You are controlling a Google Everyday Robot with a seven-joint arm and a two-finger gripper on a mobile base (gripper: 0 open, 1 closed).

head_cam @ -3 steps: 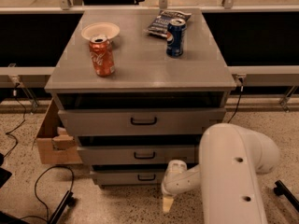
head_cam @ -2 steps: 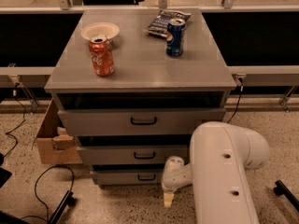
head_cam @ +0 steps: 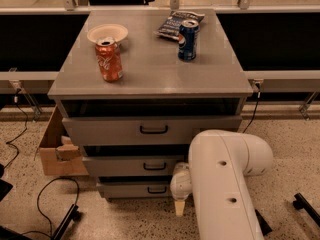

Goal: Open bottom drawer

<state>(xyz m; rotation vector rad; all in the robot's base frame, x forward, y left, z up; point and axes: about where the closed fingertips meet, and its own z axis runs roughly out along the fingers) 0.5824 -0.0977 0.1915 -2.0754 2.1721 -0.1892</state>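
The grey cabinet (head_cam: pixel 150 79) has three drawers. The bottom drawer (head_cam: pixel 135 189) is the lowest one, with a flat grey front and a small black loop handle (head_cam: pixel 157 189); it stands slightly out, like the two above it. My gripper (head_cam: pixel 179 208) hangs at the end of the white arm (head_cam: pixel 225 184), in front of the right part of the bottom drawer and near the floor, pointing down. It is a little right of and below the handle, not touching it.
On the cabinet top stand an orange soda can (head_cam: pixel 109 59), a white bowl (head_cam: pixel 107 33), a blue can (head_cam: pixel 187 39) and a chip bag (head_cam: pixel 175 23). A cardboard box (head_cam: pixel 57 149) sits left of the cabinet. Cables (head_cam: pixel 45 194) lie on the floor.
The white arm has shifted left toward the cabinet, and the gripper has moved slightly left along the bottom drawer's front. The drawers have not moved.
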